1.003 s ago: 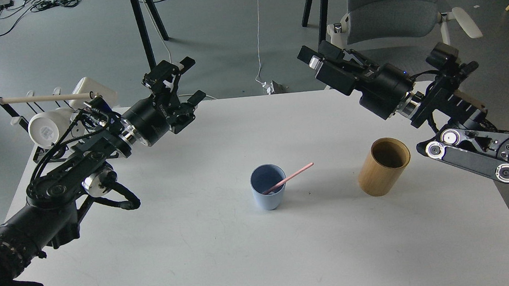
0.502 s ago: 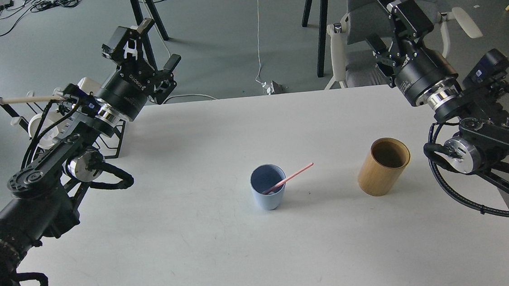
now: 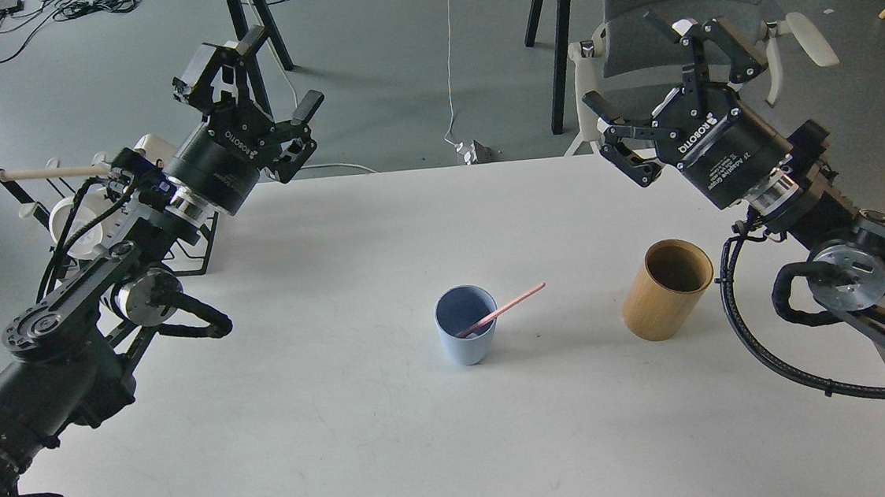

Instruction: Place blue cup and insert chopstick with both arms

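one blue cup [image 3: 466, 326] holds one chopstick [image 3: 504, 309].

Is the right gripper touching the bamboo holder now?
Apart. In the head view the right gripper is open, raised beyond the bamboo holder, with bare table between.

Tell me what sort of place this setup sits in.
Most likely a robotics lab or workshop, not a home. The white table stands on a bare grey floor, loose cables lie tangled at the far left, and a grey office chair sits behind the right gripper.
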Controlling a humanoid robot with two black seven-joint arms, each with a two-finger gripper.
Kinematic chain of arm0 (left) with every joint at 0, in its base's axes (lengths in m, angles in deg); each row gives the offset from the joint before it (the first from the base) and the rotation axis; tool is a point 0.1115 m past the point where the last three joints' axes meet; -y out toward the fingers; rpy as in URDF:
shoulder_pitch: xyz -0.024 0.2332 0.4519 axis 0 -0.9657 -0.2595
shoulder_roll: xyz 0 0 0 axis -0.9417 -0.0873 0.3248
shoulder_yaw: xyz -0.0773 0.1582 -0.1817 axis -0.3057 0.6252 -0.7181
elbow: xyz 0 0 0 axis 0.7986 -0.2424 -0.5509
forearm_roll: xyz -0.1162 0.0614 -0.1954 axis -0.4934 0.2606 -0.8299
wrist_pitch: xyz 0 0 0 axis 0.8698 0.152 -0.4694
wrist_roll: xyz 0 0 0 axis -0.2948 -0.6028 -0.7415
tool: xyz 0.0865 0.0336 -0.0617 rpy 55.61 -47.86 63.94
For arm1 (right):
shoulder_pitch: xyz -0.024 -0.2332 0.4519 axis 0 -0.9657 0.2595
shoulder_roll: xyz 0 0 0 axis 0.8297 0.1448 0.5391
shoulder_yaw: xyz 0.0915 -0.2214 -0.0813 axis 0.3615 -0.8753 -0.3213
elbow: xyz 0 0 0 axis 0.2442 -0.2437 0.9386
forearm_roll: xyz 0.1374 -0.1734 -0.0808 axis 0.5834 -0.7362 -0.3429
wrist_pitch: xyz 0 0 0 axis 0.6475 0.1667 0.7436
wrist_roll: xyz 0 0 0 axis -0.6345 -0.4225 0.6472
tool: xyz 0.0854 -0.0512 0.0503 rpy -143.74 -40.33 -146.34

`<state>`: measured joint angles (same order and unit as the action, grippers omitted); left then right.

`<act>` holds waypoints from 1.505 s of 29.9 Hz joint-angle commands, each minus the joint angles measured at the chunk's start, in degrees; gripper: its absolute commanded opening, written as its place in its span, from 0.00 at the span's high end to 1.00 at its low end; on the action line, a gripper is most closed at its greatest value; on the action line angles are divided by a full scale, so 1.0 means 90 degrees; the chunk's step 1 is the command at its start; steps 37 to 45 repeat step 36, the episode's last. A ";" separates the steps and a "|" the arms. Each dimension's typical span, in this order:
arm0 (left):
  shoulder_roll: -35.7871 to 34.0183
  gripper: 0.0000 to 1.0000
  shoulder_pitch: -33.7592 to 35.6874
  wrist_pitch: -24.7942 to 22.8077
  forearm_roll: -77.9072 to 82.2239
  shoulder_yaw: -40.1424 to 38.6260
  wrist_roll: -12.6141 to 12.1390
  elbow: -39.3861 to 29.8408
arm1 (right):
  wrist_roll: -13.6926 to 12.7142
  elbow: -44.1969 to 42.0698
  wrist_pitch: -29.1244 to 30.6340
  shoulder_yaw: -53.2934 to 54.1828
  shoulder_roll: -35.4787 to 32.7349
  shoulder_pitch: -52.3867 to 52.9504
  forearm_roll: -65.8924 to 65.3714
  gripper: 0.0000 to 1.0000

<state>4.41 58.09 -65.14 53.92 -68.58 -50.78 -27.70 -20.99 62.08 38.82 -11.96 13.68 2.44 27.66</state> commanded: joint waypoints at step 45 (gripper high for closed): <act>-0.0610 0.01 -0.0696 0.0001 0.0000 -0.0074 0.0000 -0.0231 | 0.0001 -0.0079 -0.0058 0.0856 0.0664 -0.0389 0.0017 0.01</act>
